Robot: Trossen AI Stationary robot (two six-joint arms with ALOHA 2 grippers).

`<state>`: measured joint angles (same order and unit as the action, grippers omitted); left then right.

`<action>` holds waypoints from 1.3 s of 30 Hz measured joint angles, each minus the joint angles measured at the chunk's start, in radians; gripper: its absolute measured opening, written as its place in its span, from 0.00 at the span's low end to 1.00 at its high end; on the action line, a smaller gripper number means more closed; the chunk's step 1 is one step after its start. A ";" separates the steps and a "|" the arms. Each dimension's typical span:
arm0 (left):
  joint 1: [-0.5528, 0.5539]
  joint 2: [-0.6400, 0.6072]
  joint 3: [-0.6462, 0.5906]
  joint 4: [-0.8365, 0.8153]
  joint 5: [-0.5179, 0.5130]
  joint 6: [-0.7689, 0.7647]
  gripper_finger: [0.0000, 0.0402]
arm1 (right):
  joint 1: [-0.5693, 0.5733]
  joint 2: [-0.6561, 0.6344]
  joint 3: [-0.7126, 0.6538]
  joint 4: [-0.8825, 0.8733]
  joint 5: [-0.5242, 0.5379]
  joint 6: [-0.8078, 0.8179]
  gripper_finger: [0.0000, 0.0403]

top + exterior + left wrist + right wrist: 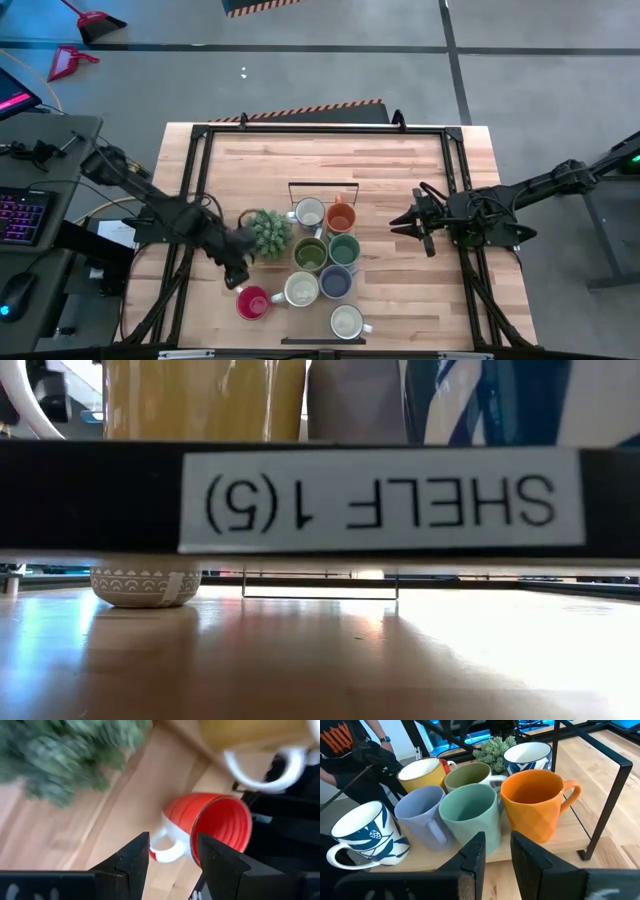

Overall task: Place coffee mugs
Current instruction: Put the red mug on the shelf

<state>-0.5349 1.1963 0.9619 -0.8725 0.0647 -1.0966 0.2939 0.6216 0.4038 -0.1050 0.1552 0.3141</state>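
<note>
Seven mugs stand bunched at the table's middle: white-and-blue (309,213), orange (341,216), olive (309,253), teal (344,249), cream (301,289), blue-grey (335,283) and a patterned white one (347,321) nearest the front. A red mug (253,302) stands apart at the front left. My left gripper (237,268) is open just above and beside it. In the left wrist view its fingers (172,862) stand on either side of the red mug's white handle (167,847). My right gripper (400,222) is open and empty, to the right of the orange mug (535,805).
A spiky green potted plant (268,232) stands left of the mugs, close to my left arm. A black wire frame (322,186) rises around the far mugs and shows in the right wrist view (615,805). A person (350,750) stands beyond the table. A shelf label (380,500) crosses the low view.
</note>
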 joint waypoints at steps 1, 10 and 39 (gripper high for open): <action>-0.013 0.025 0.000 0.009 0.001 -0.017 0.38 | 0.000 0.000 0.000 -0.002 -0.001 0.000 0.18; -0.099 0.146 0.000 0.129 0.011 -0.140 0.38 | 0.000 0.000 0.000 -0.042 -0.041 0.003 0.18; -0.142 0.310 -0.001 0.167 -0.002 -0.174 0.38 | 0.000 0.000 0.000 -0.076 -0.059 0.071 0.18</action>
<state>-0.6773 1.5062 0.9611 -0.7053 0.0624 -1.2704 0.2939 0.6216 0.4038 -0.1810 0.0961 0.3851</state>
